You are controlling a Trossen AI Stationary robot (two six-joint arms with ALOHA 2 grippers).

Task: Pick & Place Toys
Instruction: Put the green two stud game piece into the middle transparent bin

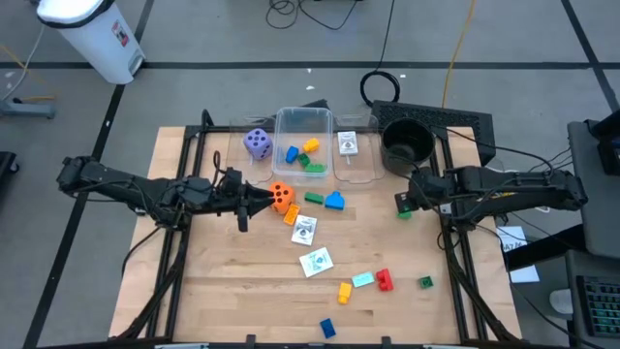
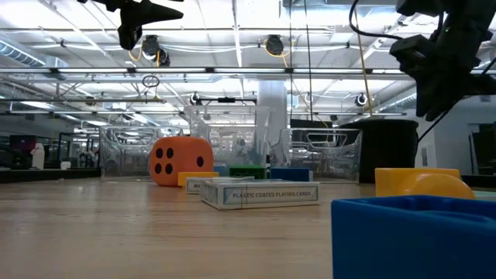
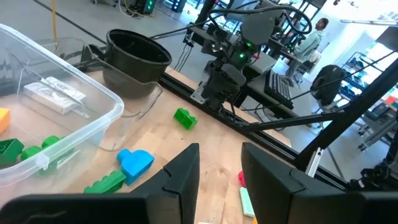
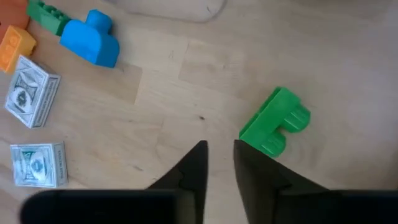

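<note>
Green building block lies loose on the desk, just beside the right end effector and a little off to one side of the line between its tips, not between them. In the right wrist view the fingers stand close together with only a narrow slit between them, and nothing is in that slit. The block's long axis runs at a slant to the fingers' closing line, with its two studs pointing down and to the right in that view.

From above, the same block sits by the desk's right edge, right under the right end effector and below the black round pot. The left end effector is well apart from it, hanging by the orange die. Its fingers show a moderate gap with nothing between them. So the right arm is clearly the nearer one for this block.

My judgement: the coming move turns on that sideways offset. The right end effector would need to widen, shift toward the block and turn so that the fingers close across its short sides. The clear plastic tub, already holding a few blocks, lies well to the left of it.
</note>
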